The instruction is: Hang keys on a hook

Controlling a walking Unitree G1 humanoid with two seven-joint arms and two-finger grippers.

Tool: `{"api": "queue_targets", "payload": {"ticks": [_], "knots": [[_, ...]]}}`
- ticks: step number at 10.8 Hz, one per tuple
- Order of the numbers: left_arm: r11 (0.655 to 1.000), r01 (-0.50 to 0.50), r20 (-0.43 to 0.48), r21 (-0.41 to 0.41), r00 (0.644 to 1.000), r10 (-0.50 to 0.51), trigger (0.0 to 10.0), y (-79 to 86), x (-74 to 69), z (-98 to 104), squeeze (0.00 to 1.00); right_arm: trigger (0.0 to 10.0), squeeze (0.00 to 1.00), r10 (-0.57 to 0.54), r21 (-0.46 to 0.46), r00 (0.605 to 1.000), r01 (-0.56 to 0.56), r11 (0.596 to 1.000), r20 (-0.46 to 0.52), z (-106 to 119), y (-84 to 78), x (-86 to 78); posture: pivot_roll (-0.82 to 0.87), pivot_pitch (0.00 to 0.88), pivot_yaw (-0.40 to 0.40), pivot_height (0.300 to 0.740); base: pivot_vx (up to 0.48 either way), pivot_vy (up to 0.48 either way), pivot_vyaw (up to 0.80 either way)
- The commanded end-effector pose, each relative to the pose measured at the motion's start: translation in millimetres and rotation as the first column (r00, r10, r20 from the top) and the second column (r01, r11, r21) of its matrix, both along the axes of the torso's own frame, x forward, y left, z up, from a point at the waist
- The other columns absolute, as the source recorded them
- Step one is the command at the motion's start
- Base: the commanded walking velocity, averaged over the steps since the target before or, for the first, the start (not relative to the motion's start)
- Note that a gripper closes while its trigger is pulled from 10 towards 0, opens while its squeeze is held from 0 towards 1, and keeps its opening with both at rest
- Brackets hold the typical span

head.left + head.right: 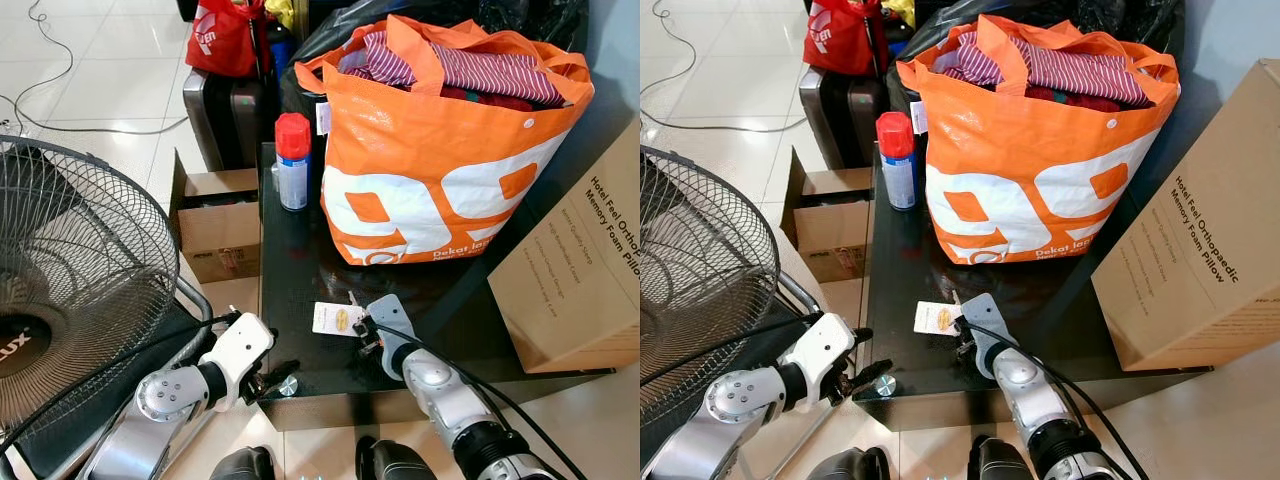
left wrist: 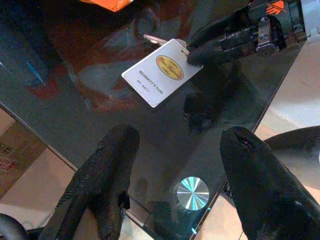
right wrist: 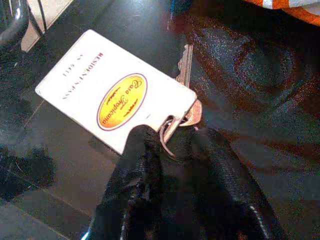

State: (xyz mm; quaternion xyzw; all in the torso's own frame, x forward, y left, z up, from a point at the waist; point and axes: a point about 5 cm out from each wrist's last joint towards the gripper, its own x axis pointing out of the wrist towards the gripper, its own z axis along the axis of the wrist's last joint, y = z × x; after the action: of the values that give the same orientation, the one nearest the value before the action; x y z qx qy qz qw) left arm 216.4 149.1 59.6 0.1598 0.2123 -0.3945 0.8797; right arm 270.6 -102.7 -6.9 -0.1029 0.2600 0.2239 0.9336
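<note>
Black glass formed the top of the low table on which the keys, a small silvery bunch on a ring with a white plastic resident's-pass card bearing a yellow oval, lay near the front edge, toward its left corner. The right gripper had its two black fingers slightly apart around the key ring where it met the card, so the pickup step looked to be in hand: the bunch rested flat on the glass, not yet grasped or lifted. The card fanned out ahead of the fingertips and the key blade pointed away toward the table's rear edge. The left gripper hung just off the front edge near that corner, fingers spread wide apart and holding nothing, aimed at the card. An orange printed shopping bag stuffed with clothes stood along the rear edge. Next would probably come a closing of the fingers, a clean lift clear of the glass and a search for a hook.
</note>
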Motion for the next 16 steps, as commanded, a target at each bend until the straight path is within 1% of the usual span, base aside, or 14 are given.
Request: {"api": "queue_targets", "payload": {"ticks": [1, 6, 7, 8, 9, 10, 12, 13, 14, 16], "knots": [[1.0, 0.015, -0.012, -0.005, 1.0, -0.015, 10.0, -3.1, -2.3, -0.7, 0.0, 0.0, 0.0, -0.011, -0.01, 1.0, 0.011, 1.0, -0.013, -2.7, -3.3, -1.1, -0.1, 0.178, -0.01, 0.74, 0.0, 0.0, 0.0], [1.0, 0.022, -0.013, -0.005, 1.0, -0.022, 10.0, -3.1, -2.0, -0.4, 0.0, 0.0, 0.0, -0.008, -0.011, 1.0, 0.008, 1.0, -0.011, -2.3, -4.4, -0.3, -0.1, 0.176, -0.01, 0.74, 0.0, 0.0, 0.0], [1.0, 0.023, -0.011, -0.006, 1.0, -0.023, 10.0, -3.5, -1.9, -0.3, 0.0, 0.0, 0.0, 0.002, -0.003, 1.0, -0.002, 1.0, 0.001, 0.0, -5.5, 0.3, -0.1, 0.176, -0.009, 0.74, 0.0, 0.0, 0.0], [1.0, 0.021, -0.009, -0.007, 1.0, -0.021, 10.0, -3.5, -1.4, 0.2, 0.0, 0.0, 0.0, 0.051, 0.0, 0.998, -0.051, 0.999, 0.03, 4.6, -8.8, -0.1, -0.1, 0.176, -0.009, 0.74, 0.0, 0.0, 0.0], [1.0, 0.023, -0.008, -0.006, 1.0, -0.023, 10.0, -3.7, -1.6, 0.0, 0.0, 0.0, 0.0, 0.121, -0.042, 0.992, -0.119, 0.992, 0.04, 5.7, -21.2, -4.0, -0.1, 0.175, -0.007, 0.74, 0.0, 0.0, 0.0], [1.0, 0.024, -0.007, -0.007, 1.0, -0.024, 10.0, -4.2, -1.3, -0.1, 0.0, 0.0, 0.0, 0.174, -0.049, 0.984, -0.172, 0.984, 0.035, 7.9, -33.6, -8.3, -0.1, 0.174, -0.006, 0.74, 0.0, 0.0, 0.0], [0.999, 0.032, -0.007, -0.011, 0.999, -0.032, 10.0, -6.5, -0.2, -0.4, 0.0, 0.0, 0.0, 0.257, -0.06, 0.966, -0.255, 0.965, 0.029, 14.3, -51.2, -15.3, -0.11, 0.172, 0.0, 0.74, 0.0, 0.0, 0.0], [0.999, 0.035, -0.008, -0.011, 0.999, -0.035, 10.0, -7.0, -0.1, -0.7, 0.0, 0.2, 0.0, 0.219, -0.03, 0.975, -0.218, 0.975, 0.027, 16.7, -54.0, -14.7, -0.11, 0.172, 0.0, 0.74, 0.0, 0.0, 0.0], [0.999, 0.036, -0.008, -0.009, 0.999, -0.036, 10.0, -6.9, 0.2, -0.8, 0.0, 10.0, 1.0, 0.078, 0.091, 0.997, -0.08, 0.993, 0.025, 18.8, -48.3, -10.4, -0.11, 0.172, -0.001, 0.74, 0.0, 0.0, 0.0], [0.999, 0.036, -0.008, -0.007, 0.999, -0.036, 10.0, -6.5, -0.1, -0.7, 0.0, 10.0, 1.0, 0.013, 0.106, 0.999, -0.016, 0.994, 0.03, 16.6, -40.4, -11.3, -0.11, 0.169, -0.002, 0.74, 0.0, 0.0, 0.0]]}}
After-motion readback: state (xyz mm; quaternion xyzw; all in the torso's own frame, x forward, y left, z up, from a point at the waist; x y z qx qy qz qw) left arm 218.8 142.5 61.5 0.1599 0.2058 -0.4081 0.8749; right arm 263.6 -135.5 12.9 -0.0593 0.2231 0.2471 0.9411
